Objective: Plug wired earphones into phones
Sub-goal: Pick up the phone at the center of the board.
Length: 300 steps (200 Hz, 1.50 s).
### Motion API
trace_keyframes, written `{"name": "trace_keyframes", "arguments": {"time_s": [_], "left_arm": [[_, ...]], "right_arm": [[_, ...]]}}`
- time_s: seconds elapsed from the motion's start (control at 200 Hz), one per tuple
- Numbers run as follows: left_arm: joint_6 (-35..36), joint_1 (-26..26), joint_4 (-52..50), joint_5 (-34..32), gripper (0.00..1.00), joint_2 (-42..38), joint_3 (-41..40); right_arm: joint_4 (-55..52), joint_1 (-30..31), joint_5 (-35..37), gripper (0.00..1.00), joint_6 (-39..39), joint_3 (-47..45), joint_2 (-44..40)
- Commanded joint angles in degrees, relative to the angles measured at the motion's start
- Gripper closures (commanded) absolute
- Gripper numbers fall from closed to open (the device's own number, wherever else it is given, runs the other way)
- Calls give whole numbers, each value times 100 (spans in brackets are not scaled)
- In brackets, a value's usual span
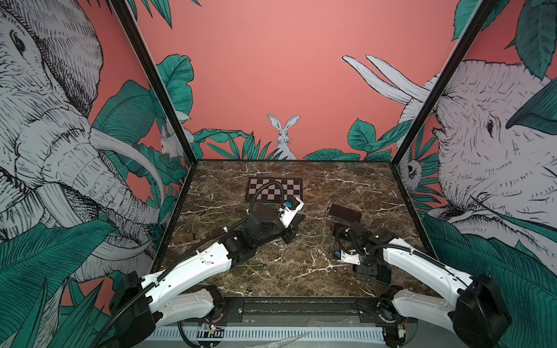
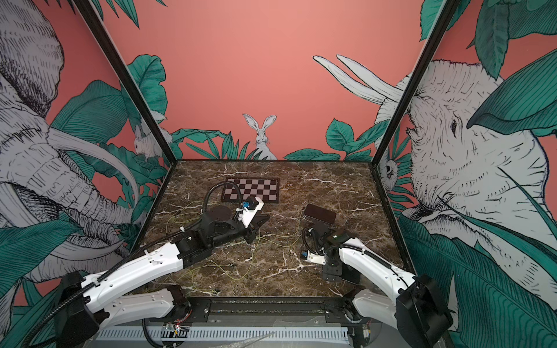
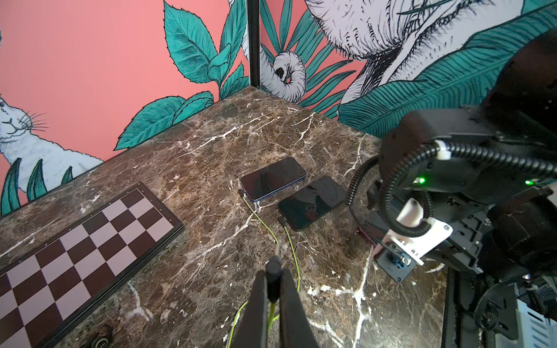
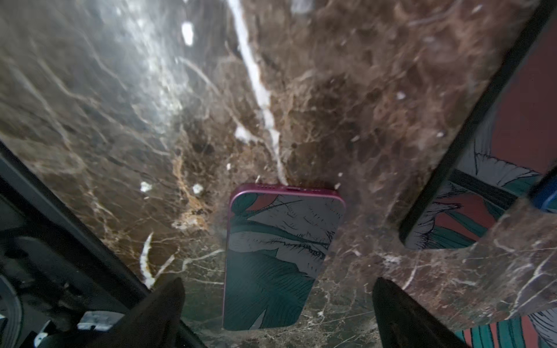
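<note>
My left gripper is shut on the dark plug of one of the wired earphones, held above the marble with its yellow-green cord trailing back between the fingers. Ahead of it two black phones lie side by side, each with a yellow-green cord running to its near end. My right gripper is open over a third phone with a magenta rim, which lies flat between the spread fingers. No cord shows at that phone's far end. In both top views one phone shows beyond the right arm.
A checkerboard plate lies at the back of the marble table. Loose yellow-green cords loop across the table's middle and front left. The right arm hangs close beside the phones. Patterned walls enclose three sides.
</note>
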Motion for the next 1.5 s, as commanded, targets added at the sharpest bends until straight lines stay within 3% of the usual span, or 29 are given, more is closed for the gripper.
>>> {"name": "trace_keyframes", "arguments": {"time_s": [0.0,0.525,0.765,1.02,1.265,1.495], "left_arm": [[-200,48,210,98,100,-18,-84],[-330,95,374,448,100,-65,-172],[-363,144,445,638,100,-47,-199],[-372,147,449,699,100,77,-179],[-390,162,480,705,100,107,-178],[-407,162,563,811,100,107,-216]], "right_arm": [[-48,-130,89,1,-139,65,116],[-369,-615,-297,1,160,553,1416],[-358,-613,-402,1,37,323,1291],[-174,-627,80,1,-70,262,1602],[117,-640,98,1,0,97,1787],[582,-644,359,1,136,-352,1438]]}}
